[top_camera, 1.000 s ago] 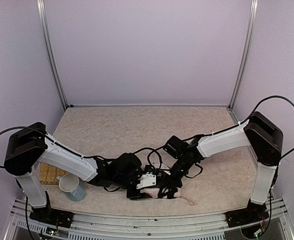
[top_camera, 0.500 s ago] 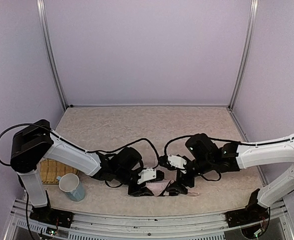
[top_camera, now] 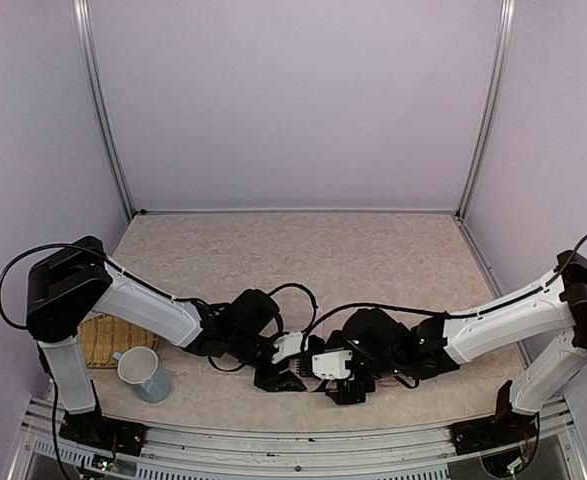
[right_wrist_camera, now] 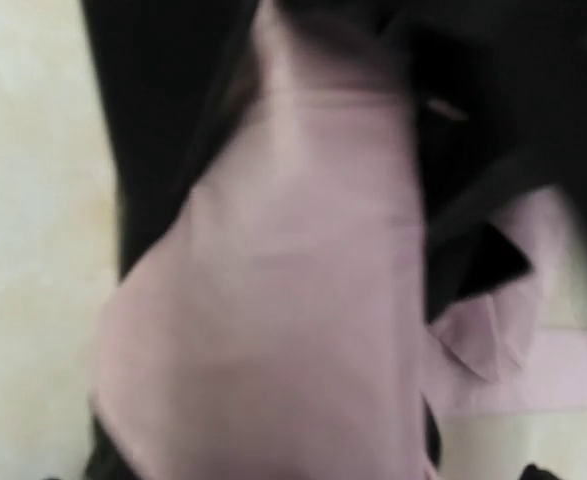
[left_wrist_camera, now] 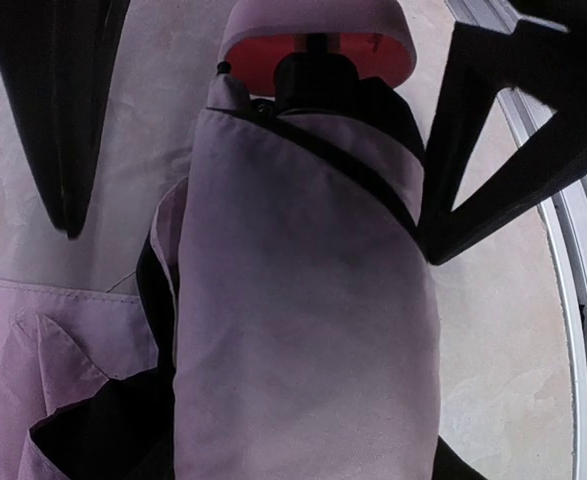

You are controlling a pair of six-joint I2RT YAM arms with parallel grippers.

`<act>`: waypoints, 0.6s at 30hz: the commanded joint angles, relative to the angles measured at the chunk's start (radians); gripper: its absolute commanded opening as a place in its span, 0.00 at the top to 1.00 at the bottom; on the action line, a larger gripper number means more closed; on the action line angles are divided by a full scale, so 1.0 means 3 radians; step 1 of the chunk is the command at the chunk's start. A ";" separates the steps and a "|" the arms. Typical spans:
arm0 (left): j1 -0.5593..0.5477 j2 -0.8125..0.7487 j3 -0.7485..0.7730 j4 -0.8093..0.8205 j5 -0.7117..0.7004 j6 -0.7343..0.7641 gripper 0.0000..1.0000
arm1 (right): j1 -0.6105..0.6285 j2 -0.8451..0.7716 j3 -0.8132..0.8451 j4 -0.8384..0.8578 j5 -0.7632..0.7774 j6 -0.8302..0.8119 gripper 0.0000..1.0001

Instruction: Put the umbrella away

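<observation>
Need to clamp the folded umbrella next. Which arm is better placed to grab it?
Left. In its wrist view the umbrella lies lengthwise between the left fingers, one against the fabric and the other standing clear of it. The right wrist view is too blurred to judge that arm's alignment.

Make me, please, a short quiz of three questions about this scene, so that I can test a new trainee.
1. True or false: the umbrella is spread fully open.
2. Where is the mug? A) near the base of the left arm; B) near the base of the right arm; C) against the far wall.
3. In the left wrist view, what lies between the fingers of the left gripper?
Key: 1 false, it is folded up; 2 A; 3 the umbrella.
</observation>
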State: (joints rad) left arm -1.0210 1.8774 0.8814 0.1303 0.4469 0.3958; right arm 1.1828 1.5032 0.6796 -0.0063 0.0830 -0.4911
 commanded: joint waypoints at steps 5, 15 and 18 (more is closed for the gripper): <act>0.0031 0.0198 -0.0179 -0.0485 0.0077 -0.0036 0.45 | 0.0041 0.0630 0.0374 -0.0253 0.0233 -0.0240 0.29; 0.0029 -0.0722 -0.0787 0.0561 -0.0227 -0.0106 0.01 | 0.0053 0.0593 0.0298 -0.0436 0.0172 -0.0031 0.86; 0.0019 -0.1198 -0.1081 0.1044 -0.0416 -0.0116 0.01 | 0.0051 0.0439 0.0234 -0.0347 0.0215 0.0000 0.94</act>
State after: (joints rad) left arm -1.0100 1.6752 0.6434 0.2604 0.3996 0.3664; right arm 1.1950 1.6680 0.7860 -0.0372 0.1360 -0.5179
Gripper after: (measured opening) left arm 0.985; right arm 0.257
